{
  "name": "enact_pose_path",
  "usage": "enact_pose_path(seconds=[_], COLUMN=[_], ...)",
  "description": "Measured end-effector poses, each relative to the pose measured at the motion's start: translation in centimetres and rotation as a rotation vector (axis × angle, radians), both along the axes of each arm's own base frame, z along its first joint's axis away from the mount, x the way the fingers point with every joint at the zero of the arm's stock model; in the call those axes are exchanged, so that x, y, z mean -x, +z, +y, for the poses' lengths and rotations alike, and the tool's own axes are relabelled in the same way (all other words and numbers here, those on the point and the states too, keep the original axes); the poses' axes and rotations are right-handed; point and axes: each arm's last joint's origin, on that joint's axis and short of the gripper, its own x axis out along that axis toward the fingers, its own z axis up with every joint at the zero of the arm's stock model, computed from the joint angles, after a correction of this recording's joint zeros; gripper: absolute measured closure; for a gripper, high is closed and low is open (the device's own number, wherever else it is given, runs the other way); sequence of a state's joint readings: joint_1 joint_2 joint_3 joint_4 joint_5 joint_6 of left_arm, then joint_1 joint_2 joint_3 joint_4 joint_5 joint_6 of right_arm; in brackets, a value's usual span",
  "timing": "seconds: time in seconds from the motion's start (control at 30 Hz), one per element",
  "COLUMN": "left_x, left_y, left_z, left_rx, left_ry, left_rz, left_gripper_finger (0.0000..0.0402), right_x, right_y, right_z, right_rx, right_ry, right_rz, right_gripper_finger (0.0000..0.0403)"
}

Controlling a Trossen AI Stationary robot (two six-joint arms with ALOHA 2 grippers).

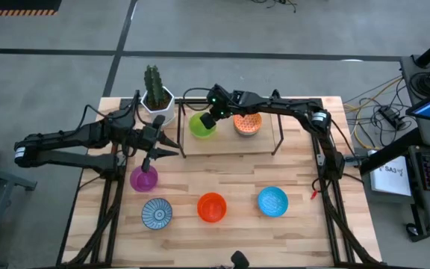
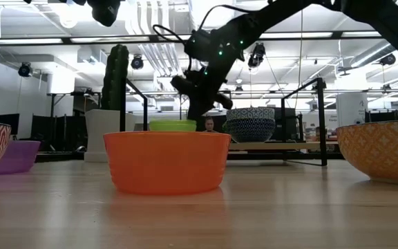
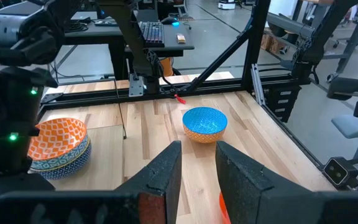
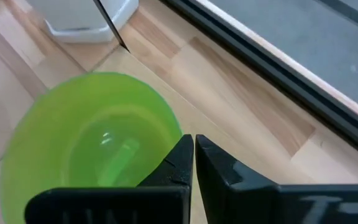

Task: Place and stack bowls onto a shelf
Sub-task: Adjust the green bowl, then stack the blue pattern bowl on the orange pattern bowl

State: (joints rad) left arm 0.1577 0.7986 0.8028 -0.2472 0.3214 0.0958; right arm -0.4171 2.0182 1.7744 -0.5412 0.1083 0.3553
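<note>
The rim of the small round green bowl (image 4: pixel 86 137) is clamped by the right pincer (image 4: pixel 193 163) on the light-wood shelf (image 1: pixel 226 142). Nothing is held in the bowl. The left pincer (image 3: pixel 196 163), slightly parted, is held over the bench (image 1: pixel 237 183).

Glossy green bowl (image 4: pixel 86 140) on the matt light-wood shelf (image 4: pixel 229 118).

Light-wood shelf (image 1: pixel 263 142) at upper centre, green bowl (image 1: pixel 202 125) upright at its left end, orange patterned bowl (image 1: pixel 247 124) stacked beside it, purple bowl (image 1: pixel 144 178) left of centre, patterned white bowl (image 1: pixel 156 213), orange-red bowl (image 1: pixel 212 207) and blue bowl (image 1: pixel 272 201) across the lower frame.
</note>
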Motion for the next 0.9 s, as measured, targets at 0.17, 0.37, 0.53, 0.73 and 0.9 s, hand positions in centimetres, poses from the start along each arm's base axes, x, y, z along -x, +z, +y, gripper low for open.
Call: enact_pose_path(seconds=[0.17, 0.37, 0.53, 0.73, 0.9], left_x=[0.0, 0.0, 0.0, -0.1, -0.1], left_y=[0.0, -0.1, -0.2, -0.8, -1.1], left_z=[0.0, 0.0, 0.0, 0.0, 0.0], left_rx=[0.0, 0.002, 0.007, 0.052, 0.096], left_ry=[0.0, 0.0, 0.001, 0.012, 0.023], left_rz=[0.002, 0.011, 0.013, 0.038, 0.047], left_gripper_finger=[0.032, 0.032, 0.032, 0.032, 0.032], right_x=[0.1, 0.4, 0.8, 0.7, 0.9], right_y=[0.5, 2.8, 5.2, 6.9, 7.2], right_z=[0.1, 1.8, 5.1, 11.1, 16.3], right_rx=[0.004, 0.023, 0.028, 0.017, -0.036], right_ry=[0.001, 0.038, 0.108, 0.242, 0.319], right_rz=[-0.009, -0.043, -0.049, -0.037, -0.001], right_gripper_finger=[0.0394, 0.0394, 0.0394, 0.0394, 0.0394])
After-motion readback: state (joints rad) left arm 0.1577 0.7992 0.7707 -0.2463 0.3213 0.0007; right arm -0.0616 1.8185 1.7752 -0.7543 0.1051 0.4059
